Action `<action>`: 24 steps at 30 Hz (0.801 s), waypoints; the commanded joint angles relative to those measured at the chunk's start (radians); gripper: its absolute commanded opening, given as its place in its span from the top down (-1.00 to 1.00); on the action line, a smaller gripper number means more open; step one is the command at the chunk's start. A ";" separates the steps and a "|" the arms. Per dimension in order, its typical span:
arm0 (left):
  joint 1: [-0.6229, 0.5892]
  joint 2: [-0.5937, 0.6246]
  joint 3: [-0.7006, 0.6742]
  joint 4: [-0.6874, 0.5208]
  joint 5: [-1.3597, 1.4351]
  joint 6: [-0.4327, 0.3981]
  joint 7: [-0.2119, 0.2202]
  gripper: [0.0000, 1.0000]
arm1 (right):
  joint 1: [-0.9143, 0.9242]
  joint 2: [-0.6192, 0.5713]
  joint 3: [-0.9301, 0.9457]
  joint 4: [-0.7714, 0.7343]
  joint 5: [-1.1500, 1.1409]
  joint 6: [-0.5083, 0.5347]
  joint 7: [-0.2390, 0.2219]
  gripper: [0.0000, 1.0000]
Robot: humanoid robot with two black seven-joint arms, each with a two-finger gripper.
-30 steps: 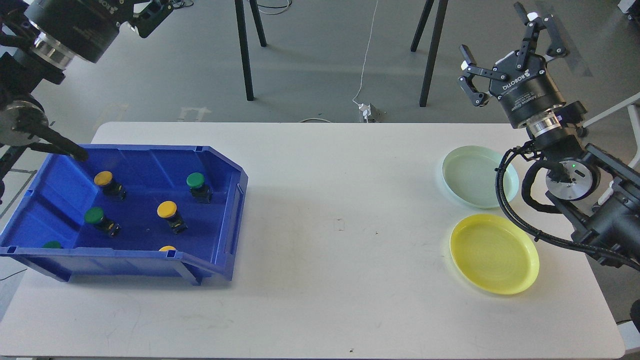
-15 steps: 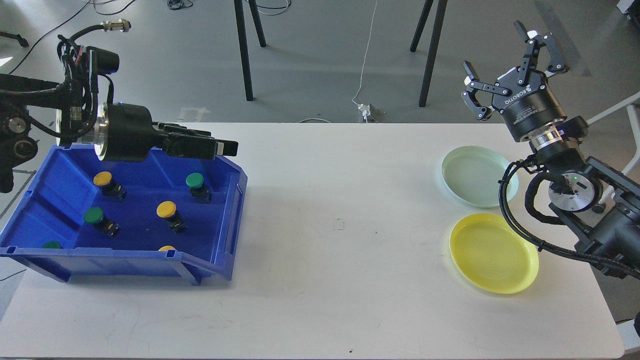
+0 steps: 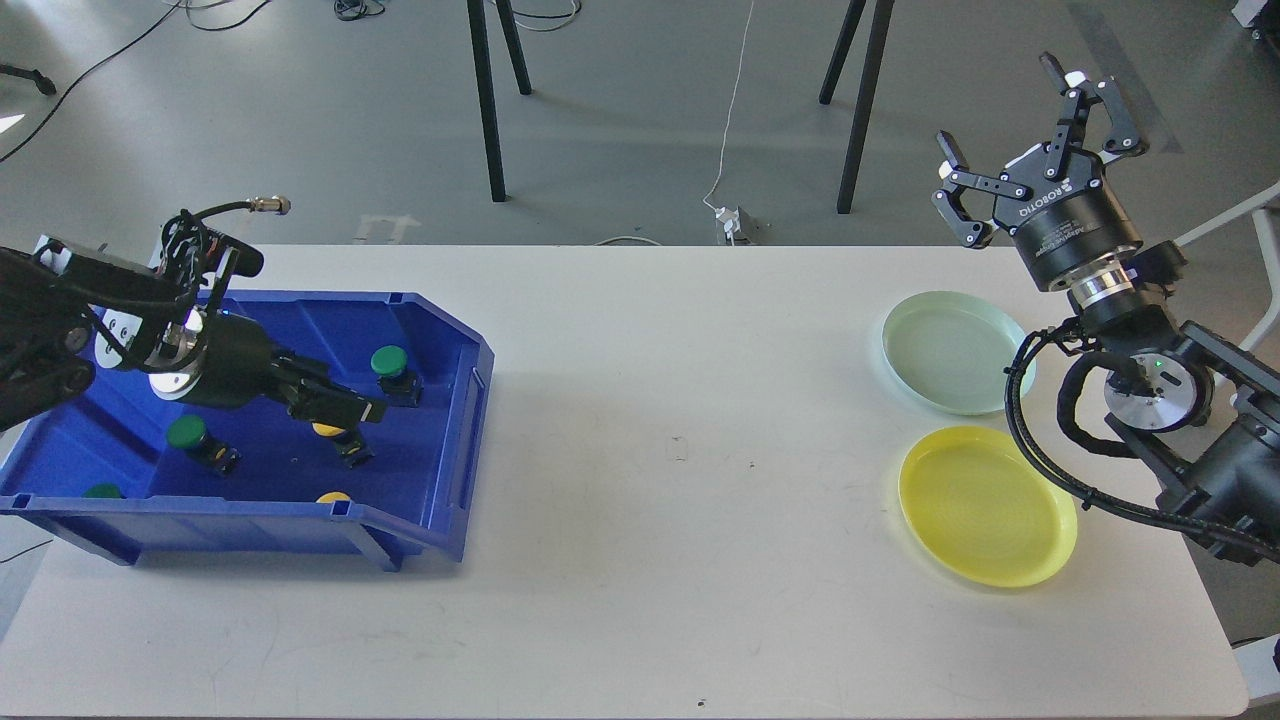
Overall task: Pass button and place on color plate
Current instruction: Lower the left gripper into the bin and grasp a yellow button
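Button bin (image 3: 455, 440), blue, sits at table left; green plate (image 3: 950, 350) and yellow plate (image 3: 985, 505) lie far right beside the raised right gripper (image 3: 1030, 130), fingers spread, empty. Left gripper (image 3: 350, 408) is inside the bin, directly over the yellow button (image 3: 330, 432); jaw state cannot be told. Best to centre on the cap and close squarely before lifting.

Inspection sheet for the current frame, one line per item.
Surface: white table, small dark specks.
Job's things: blue bin holding green and yellow buttons; green plate and yellow plate both bare.
Clutter: nothing seen.
Grippers: left gripper low inside the bin over a yellow button, jaw state unclear; right gripper open, raised beyond the plates.
Cables: white cable on the floor.
Surroundings: grey floor, black stand legs.
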 commanded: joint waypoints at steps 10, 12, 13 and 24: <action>0.059 -0.067 0.001 0.108 0.002 0.000 0.000 -0.99 | -0.009 -0.009 0.001 0.000 0.000 0.000 0.000 -0.98; 0.061 -0.085 0.001 0.126 0.002 0.000 0.000 -0.99 | -0.009 -0.010 0.001 0.000 0.000 0.000 0.000 -0.98; 0.062 -0.093 0.001 0.139 0.002 0.000 0.000 -0.99 | -0.009 -0.014 -0.001 0.000 0.000 0.000 0.000 -0.98; 0.105 -0.130 0.001 0.206 0.000 0.000 0.000 -0.98 | -0.021 -0.018 0.001 0.000 0.000 0.000 0.000 -0.98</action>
